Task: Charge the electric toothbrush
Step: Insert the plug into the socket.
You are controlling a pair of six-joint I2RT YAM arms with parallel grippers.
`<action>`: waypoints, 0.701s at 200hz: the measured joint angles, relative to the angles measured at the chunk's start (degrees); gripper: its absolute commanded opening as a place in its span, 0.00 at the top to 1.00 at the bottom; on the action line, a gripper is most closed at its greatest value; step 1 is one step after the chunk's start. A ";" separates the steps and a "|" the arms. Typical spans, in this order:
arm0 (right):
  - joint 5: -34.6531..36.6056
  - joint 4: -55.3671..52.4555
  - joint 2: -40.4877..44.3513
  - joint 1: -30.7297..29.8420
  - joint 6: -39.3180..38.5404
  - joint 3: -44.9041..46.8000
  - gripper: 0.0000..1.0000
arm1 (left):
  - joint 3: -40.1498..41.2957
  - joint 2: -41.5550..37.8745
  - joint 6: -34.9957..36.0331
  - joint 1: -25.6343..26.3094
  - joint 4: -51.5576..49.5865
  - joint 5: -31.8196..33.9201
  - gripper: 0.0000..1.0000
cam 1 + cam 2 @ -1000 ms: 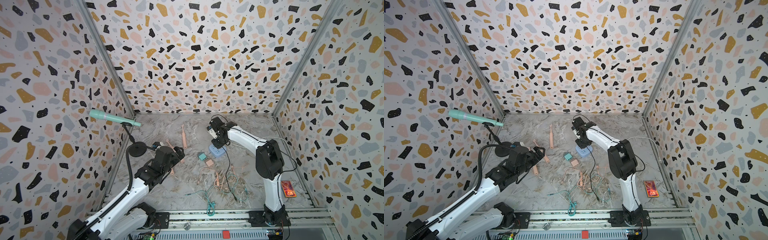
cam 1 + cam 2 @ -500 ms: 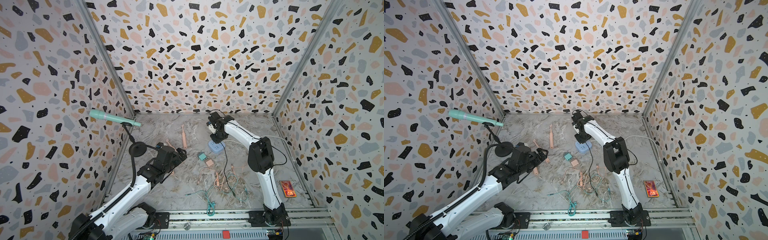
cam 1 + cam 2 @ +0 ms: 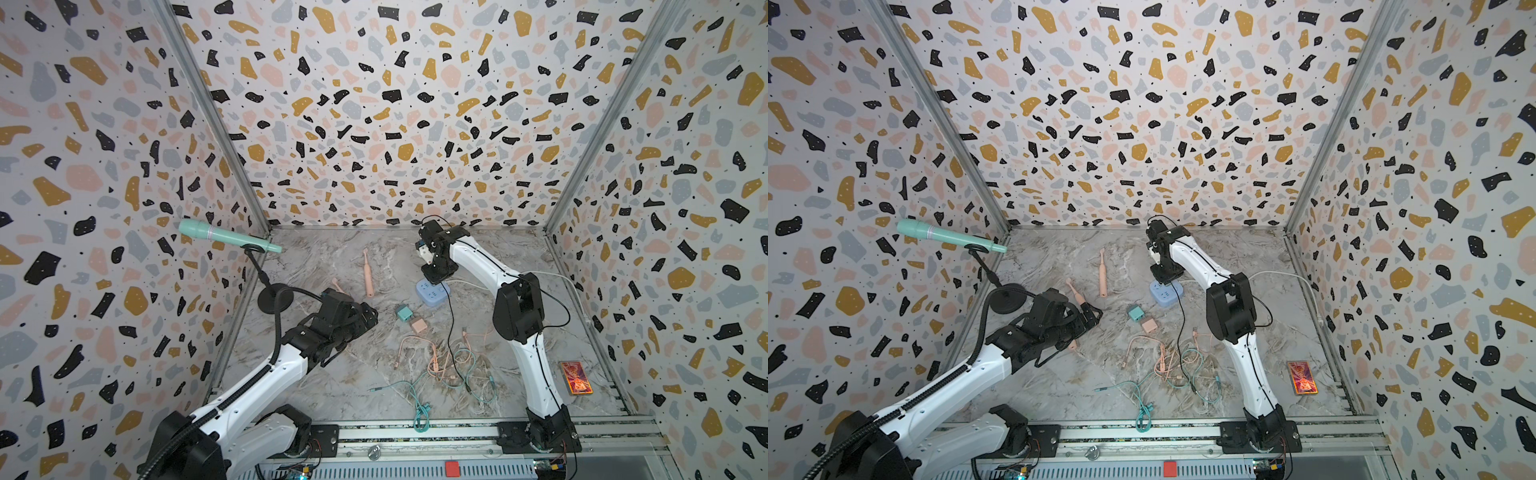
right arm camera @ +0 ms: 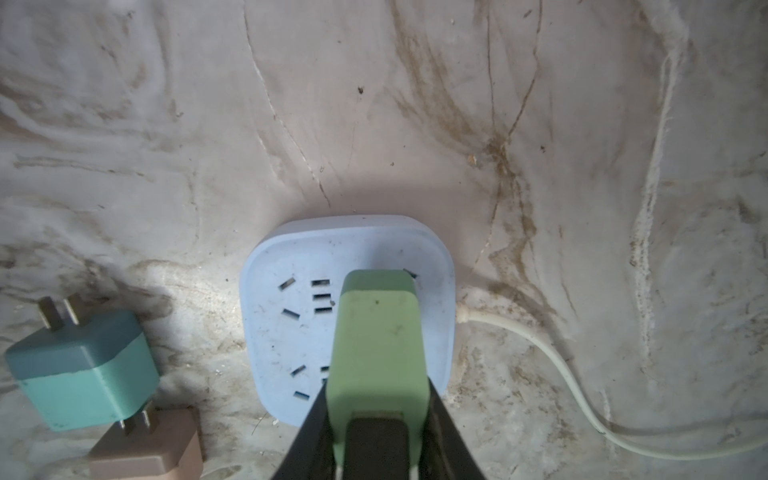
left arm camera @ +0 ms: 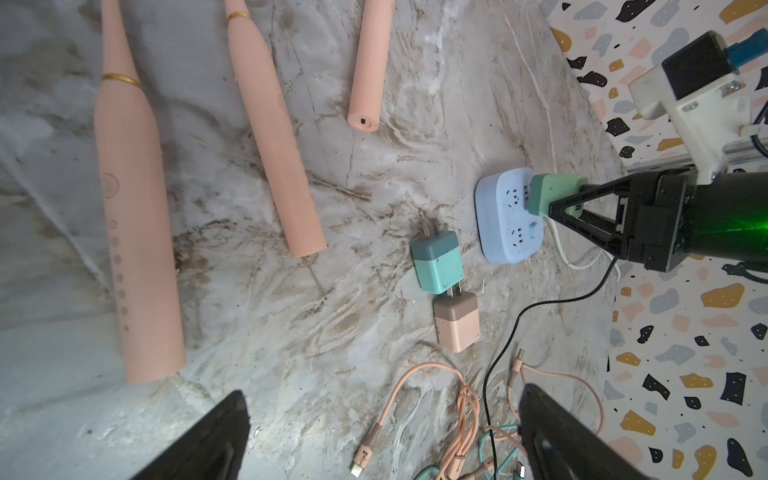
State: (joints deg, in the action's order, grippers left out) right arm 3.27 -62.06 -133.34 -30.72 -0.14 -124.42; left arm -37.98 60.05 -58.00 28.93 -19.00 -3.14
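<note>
Pinched green adapter (image 4: pixel 376 332) between fingers (image 4: pixel 309 436) of right gripper (image 5: pixel 555 206), against blue power strip (image 4: pixel 291 257); prong seating hidden. Needed, by judgement, straight square push, light strip braced against sliding. Held left gripper (image 5: pixel 382 436) spread wide, empty, near pink toothbrushes (image 5: pixel 274 145), found flat on marble table (image 5: pixel 436 104), well apart from strip. Noted smooth matte plastic, rounded-corner blocks, tapered gold-ringed handles, limp white cord (image 4: pixel 540 349).

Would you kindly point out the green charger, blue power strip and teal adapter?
green charger (image 4: pixel 376 345): right wrist view, its broad face.
blue power strip (image 4: pixel 353 245): right wrist view, bare face beside sockets.
teal adapter (image 4: pixel 91 395): right wrist view, lighter half.
</note>
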 measured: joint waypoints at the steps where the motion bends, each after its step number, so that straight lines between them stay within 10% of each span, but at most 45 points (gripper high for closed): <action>1: -0.02 -0.02 0.00 0.00 0.02 -0.04 1.00 | 0.00 0.00 0.00 0.00 0.00 0.00 0.01; 140: 2.54 1.44 4.72 -3.48 2.86 7.65 1.00 | 0.61 -1.03 1.49 0.00 -1.27 -5.40 0.00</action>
State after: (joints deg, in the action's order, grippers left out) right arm 5.80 -60.62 -128.62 -34.20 2.72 -116.77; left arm -37.36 59.02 -56.51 28.93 -20.27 -8.54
